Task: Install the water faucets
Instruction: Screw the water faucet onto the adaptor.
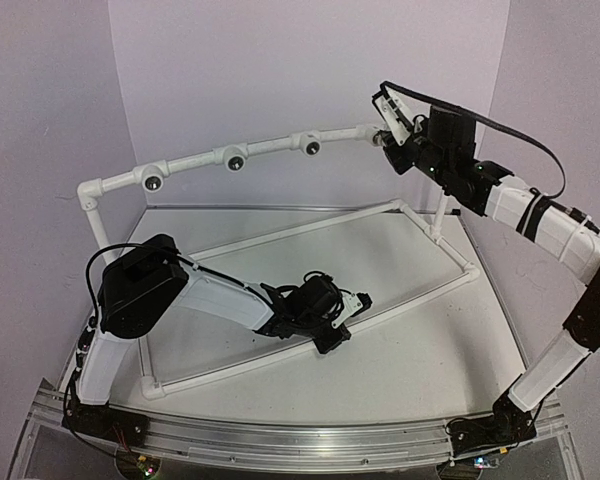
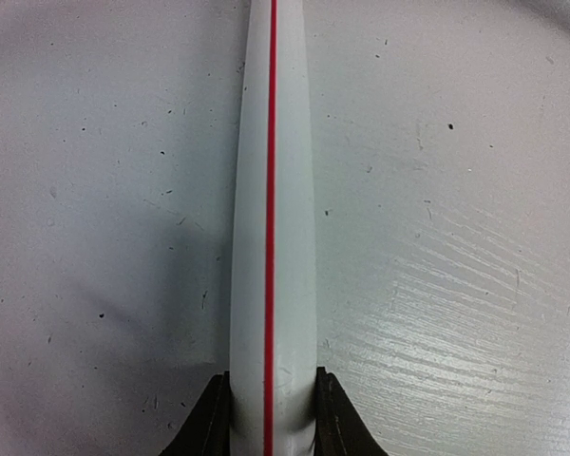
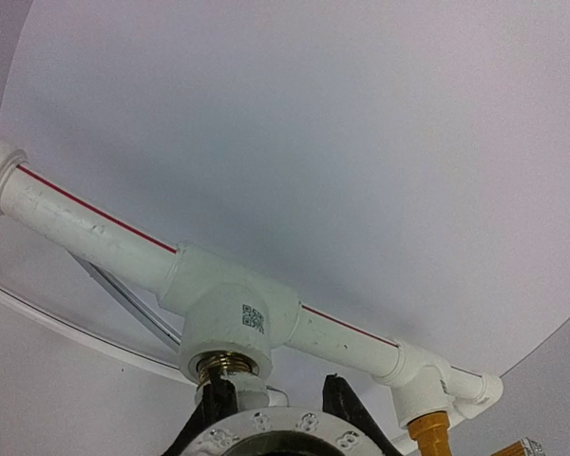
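In the right wrist view a white water faucet [image 3: 245, 388] sits between the fingers of my right gripper [image 3: 275, 418], which is shut on it. Its upper end meets the brass-threaded socket [image 3: 218, 362] of a white tee fitting [image 3: 233, 318] on the pipe frame's top rail. A yellow-orange water faucet [image 3: 427, 426] hangs from another tee fitting [image 3: 427, 375] further along that rail. My left gripper [image 2: 271, 404] is shut on the frame's low white pipe [image 2: 271, 190], marked with a red stripe, on the table. In the top view the right gripper [image 1: 390, 130] is at the rail's right end and the left gripper [image 1: 342, 318] is on the front base pipe.
The top rail [image 1: 270, 148] carries three round dark sockets [image 1: 235, 158] facing forward. Base pipes [image 1: 310, 226] form a rectangle on the white table [image 1: 400, 360]. Purple walls close in on three sides. A metal rail [image 1: 280, 440] runs along the near edge.
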You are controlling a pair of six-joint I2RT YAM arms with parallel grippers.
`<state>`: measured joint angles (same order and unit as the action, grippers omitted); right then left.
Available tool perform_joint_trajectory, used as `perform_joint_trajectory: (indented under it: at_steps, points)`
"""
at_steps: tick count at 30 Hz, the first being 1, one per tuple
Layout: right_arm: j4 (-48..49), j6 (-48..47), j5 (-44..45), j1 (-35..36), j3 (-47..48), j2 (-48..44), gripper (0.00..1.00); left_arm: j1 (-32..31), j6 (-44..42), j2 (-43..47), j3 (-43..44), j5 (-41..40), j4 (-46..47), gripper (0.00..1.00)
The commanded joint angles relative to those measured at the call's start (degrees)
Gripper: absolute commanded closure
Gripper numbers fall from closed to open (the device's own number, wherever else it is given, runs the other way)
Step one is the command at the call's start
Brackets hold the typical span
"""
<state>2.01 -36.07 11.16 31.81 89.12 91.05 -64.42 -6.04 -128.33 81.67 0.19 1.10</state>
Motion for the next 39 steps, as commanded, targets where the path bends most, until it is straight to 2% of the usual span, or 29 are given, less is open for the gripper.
perform_joint_trajectory:
  at_steps: [1,7,11,20,39]
  points:
    - [7.2,4.6,1.7,-2.5,2.0,2.1,1.0,-1.0,-1.4,-8.9,-5.3,1.3,-15.8,1.0]
    - [7.0,4.4,1.3,-1.8,-1.7,0.5,1.0,-0.9,-1.4,-9.0,-5.2,1.3,-15.8,1.0]
    - [8.1,3.1,4.0,1.0,-3.6,1.2,1.0,-1.0,-1.6,-9.1,-5.0,1.3,-15.8,1.0]
    - [13.8,16.5,11.3,4.5,-7.4,2.3,1.0,-0.9,-1.4,-9.2,-4.9,1.2,-15.9,1.0]
    - [10.8,48.0,8.6,4.9,-3.5,2.1,1.0,-1.0,-1.4,-9.1,-5.1,1.3,-15.8,1.0]
